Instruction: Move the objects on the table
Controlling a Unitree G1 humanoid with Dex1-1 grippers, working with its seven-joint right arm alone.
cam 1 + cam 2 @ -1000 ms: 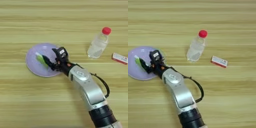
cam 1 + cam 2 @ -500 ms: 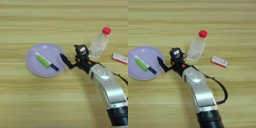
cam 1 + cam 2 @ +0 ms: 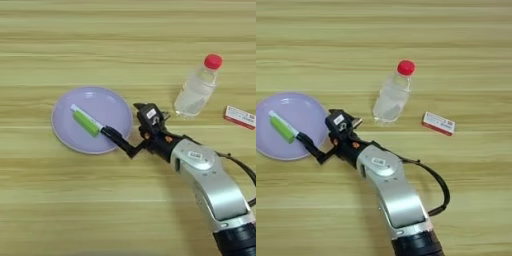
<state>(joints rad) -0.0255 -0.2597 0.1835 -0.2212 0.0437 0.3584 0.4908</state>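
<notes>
Spread wide apart are the two black fingers of the claw, and nothing is held between them. The lower finger is stretched over the right rim of a round, smooth purple plate. Its tip is seen just beside the black cap of the thin white pen; whether they touch cannot be told. The little green block is laid along the pen on the plate. A clear plastic bottle with a red lid is lying on the stripy wooden table, with a small flat red and white box nearby.
</notes>
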